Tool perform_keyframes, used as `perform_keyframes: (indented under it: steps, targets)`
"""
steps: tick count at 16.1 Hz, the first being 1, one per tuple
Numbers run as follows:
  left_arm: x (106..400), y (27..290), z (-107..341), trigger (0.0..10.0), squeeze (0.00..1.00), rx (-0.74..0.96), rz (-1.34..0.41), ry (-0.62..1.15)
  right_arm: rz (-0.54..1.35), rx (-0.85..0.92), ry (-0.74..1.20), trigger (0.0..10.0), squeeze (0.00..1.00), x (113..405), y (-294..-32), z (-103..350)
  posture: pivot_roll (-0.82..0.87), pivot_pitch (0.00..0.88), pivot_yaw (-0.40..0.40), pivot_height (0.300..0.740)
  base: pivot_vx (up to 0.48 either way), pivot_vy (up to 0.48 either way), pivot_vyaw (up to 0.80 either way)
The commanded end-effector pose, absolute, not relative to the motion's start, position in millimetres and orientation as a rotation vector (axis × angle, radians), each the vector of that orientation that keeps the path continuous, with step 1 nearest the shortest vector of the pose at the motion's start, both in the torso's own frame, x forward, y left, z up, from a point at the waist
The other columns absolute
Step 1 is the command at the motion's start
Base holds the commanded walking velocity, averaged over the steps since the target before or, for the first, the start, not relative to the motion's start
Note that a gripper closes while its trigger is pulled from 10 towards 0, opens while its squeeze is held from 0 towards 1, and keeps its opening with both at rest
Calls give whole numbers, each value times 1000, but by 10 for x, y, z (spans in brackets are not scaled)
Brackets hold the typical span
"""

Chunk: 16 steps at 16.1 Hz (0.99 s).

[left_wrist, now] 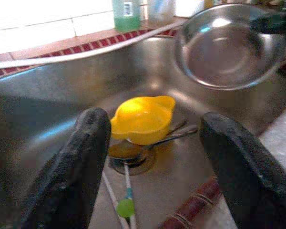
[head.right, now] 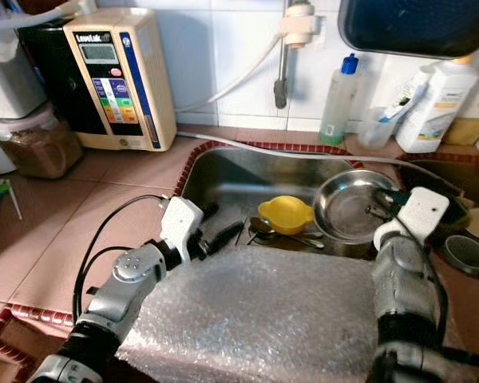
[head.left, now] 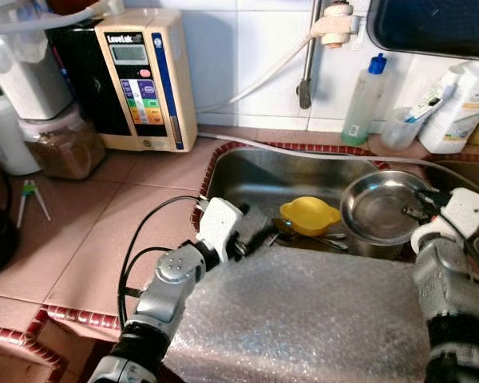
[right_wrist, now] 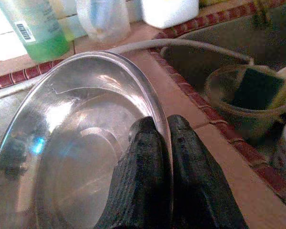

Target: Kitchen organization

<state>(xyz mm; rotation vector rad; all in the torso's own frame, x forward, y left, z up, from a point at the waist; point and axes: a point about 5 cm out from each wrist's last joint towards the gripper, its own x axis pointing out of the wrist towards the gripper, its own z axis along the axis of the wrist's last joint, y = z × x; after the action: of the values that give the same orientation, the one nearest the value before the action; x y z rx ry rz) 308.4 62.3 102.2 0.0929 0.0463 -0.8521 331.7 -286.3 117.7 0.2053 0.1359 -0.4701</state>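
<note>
A shiny steel bowl [head.left: 381, 209] hangs tilted over the right side of the sink [head.left: 247, 179]. My right gripper [right_wrist: 163, 143] is shut on the bowl's [right_wrist: 71, 143] near rim, one finger inside and one outside. A yellow citrus-shaped bowl [head.left: 309, 215] rests in the sink bottom on top of spoons [head.left: 323, 238], close to the drain [left_wrist: 126, 155]. My left gripper [left_wrist: 155, 143] is open at the sink's left front edge, pointing toward the yellow bowl [left_wrist: 143, 119] with nothing between its fingers. A pair of white chopsticks joined by a green disc [left_wrist: 126, 206] lies below it.
A bubble-wrap sheet [head.left: 303, 319] covers the counter in front of the sink. A water ioniser [head.left: 140, 80] and jars [head.left: 60, 144] stand at the back left. Soap bottles [head.left: 363, 100] line the back ledge. A tub with a sponge [right_wrist: 255, 95] sits right of the sink.
</note>
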Motion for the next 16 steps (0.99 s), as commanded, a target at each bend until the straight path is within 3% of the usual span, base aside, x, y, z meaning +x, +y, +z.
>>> perform_keyframes:
  steps: [1,5,8,13,16]
  targets:
    - [3041,625,954,10000,1000,118,-880,84,-479,232,162,10000,1000,3307,-2886,1110,-1,0,58,740,0,0,0]
    - [3039,622,952,10000,1000,135,-890,98,-419,237,166,10000,1000,3390,-2780,1069,2,0,56,740,0,0,0]
    - [3037,602,954,10000,1000,146,-901,101,-259,196,103,10000,1000,3465,-2577,1136,-6,0,60,740,0,0,0]
    - [3059,562,966,10000,1000,182,-892,88,-210,205,91,10000,1000,3447,-2520,1123,-12,0,61,740,0,0,0]
    - [3167,674,1098,10000,1000,131,-708,-10,-128,245,-34,10000,1000,3383,-2400,1285,0,0,51,740,0,0,0]
